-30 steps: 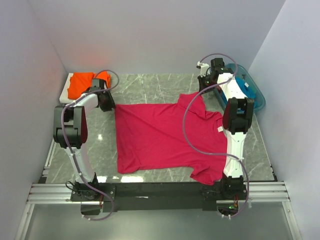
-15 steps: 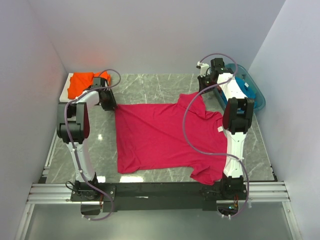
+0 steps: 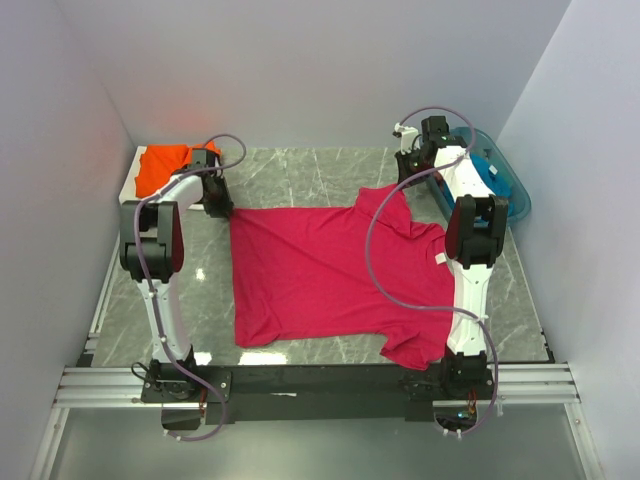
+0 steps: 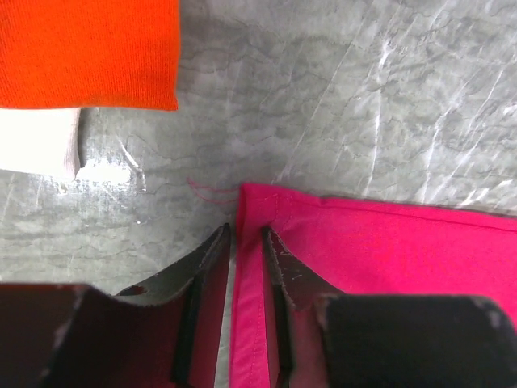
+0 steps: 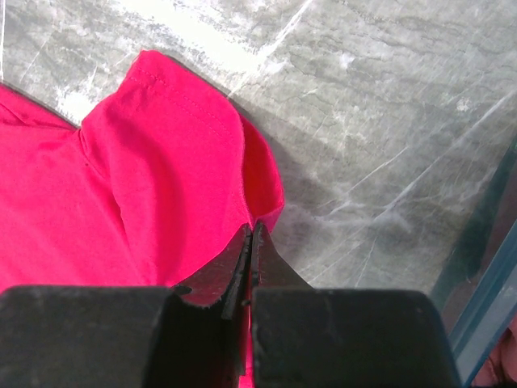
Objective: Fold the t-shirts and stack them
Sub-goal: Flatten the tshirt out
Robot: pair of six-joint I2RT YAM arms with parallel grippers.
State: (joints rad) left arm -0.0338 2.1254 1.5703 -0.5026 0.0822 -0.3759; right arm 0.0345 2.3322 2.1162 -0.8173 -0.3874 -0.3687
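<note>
**Left arm swung in; shirt and right arm unchanged**

- The magenta-red cotton t-shirt (image 3: 320, 275) lies spread flat on the grey marble-pattern counter (image 3: 300, 175). Its neck is toward the right and its hem toward the left. The outline is the same as 1 s ago.
- The left claw (image 4: 245, 232) is at the far-left hem corner. In the wrist view its fingers are narrowly apart, one on each side of the shirt's edge just short of the corner. The cloth lies flat in the gap and does not look squeezed.
- Since 1 s ago the elbow of the left arm (image 3: 150, 240) has shifted away from the base and in toward the shirt. The claw has stayed at the same corner.
- The right claw (image 5: 250, 229) has its fingers pressed together, clamped on the edge of the far sleeve. The cloth is humped up just beside it. The right arm (image 3: 470, 230) holds the same pose in all three top views.
- The bright orange t-shirt (image 3: 160, 168) sits folded on a white board (image 4: 40, 141) in the far-left corner. It is near the left claw and apart from the magenta shirt.
- The translucent teal plastic basket (image 3: 510, 185) is at the far right edge, just beyond the right claw.
</note>
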